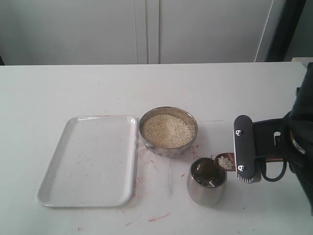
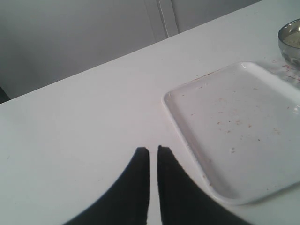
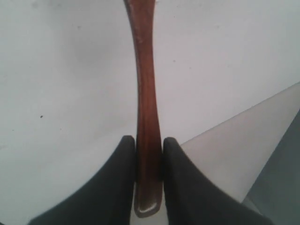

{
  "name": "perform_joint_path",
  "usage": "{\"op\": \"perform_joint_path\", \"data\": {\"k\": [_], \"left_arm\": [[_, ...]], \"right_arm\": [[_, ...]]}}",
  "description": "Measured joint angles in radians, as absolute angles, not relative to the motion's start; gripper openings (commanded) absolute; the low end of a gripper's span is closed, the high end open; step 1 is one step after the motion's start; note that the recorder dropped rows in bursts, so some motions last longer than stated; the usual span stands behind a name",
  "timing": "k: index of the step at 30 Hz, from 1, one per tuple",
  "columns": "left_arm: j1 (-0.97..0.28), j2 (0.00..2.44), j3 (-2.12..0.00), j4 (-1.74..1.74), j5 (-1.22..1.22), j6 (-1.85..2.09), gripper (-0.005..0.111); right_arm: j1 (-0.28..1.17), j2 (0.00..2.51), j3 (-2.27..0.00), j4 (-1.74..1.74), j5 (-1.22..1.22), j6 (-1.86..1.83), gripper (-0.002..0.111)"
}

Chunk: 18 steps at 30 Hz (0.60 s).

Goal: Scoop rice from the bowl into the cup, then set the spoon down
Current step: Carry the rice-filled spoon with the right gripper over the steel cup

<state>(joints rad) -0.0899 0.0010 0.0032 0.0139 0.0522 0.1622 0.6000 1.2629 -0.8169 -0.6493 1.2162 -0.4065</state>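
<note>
Currently the right gripper [image 3: 149,140] pinches the spoon [image 1: 226,162] near its handle end, and the handle runs straight out from the jaws. The oval end, loaded with rice [image 1: 225,161], sits at the right edge of the cup [image 1: 205,194]. The cup mouth lies left of it and the bowl [image 1: 164,151] beyond. Next, probably, a short leftward shift, then a roll about the handle axis. The left gripper [image 2: 153,150] is slightly open, holding nothing, beside the tray [image 2: 197,154], well apart.
</note>
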Motion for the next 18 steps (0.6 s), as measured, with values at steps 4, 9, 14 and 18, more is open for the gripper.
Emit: {"op": "perform_joint_path", "data": {"k": [4, 9, 14, 18], "left_arm": [[-0.090, 0.001, 0.003, 0.014, 0.052, 0.162, 0.014], [-0.090, 0.001, 0.003, 0.014, 0.052, 0.162, 0.014], [-0.090, 0.001, 0.003, 0.014, 0.052, 0.162, 0.014], [-0.090, 0.001, 0.003, 0.014, 0.052, 0.162, 0.014]], "right_arm": [[0.600, 1.278, -0.817, -0.663, 1.197, -0.411, 0.000], [0.600, 1.291, -0.817, -0.671, 1.170, -0.414, 0.000], [0.600, 1.293, -0.817, -0.694, 1.149, -0.414, 0.000], [0.600, 1.297, -0.817, -0.726, 1.124, -0.419, 0.000]]}}
